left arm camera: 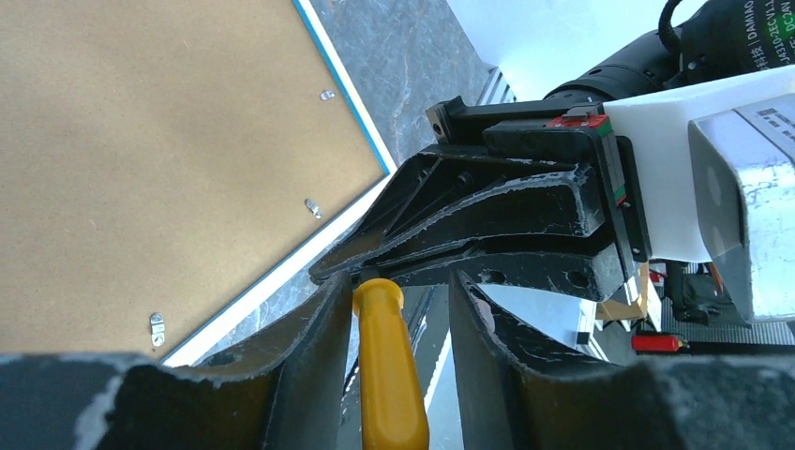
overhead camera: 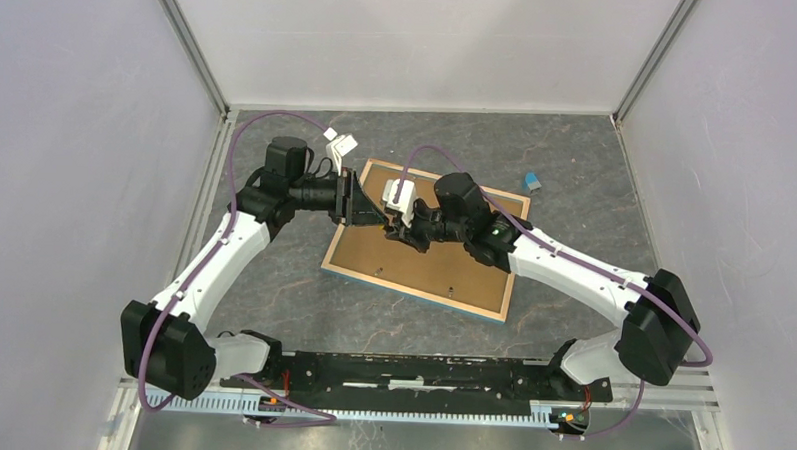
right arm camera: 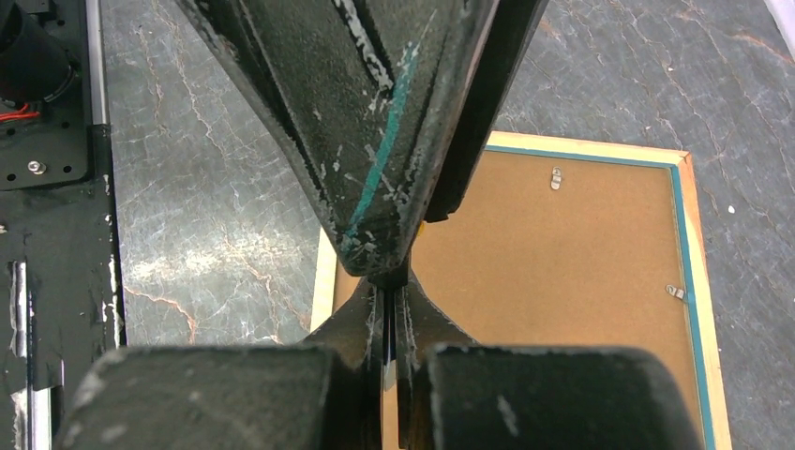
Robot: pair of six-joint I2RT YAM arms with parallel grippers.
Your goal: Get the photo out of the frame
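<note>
The frame (overhead camera: 443,272) lies back up on the table, showing brown fibreboard with light wood edging and small metal tabs (left arm camera: 157,326). It also shows in the left wrist view (left arm camera: 141,141) and the right wrist view (right arm camera: 562,272). The photo is hidden. Both grippers meet above the frame's left part. My left gripper (left arm camera: 398,286) is open, with a tool's yellow handle (left arm camera: 389,366) resting against one finger. My right gripper (right arm camera: 389,291) is shut on the tool's thin dark shaft; its fingers (left arm camera: 487,216) show just beyond the handle's end.
A small blue object (overhead camera: 532,181) lies on the dark marbled table right of the frame. White walls enclose the table on three sides. The black arm-base rail (overhead camera: 419,371) runs along the near edge.
</note>
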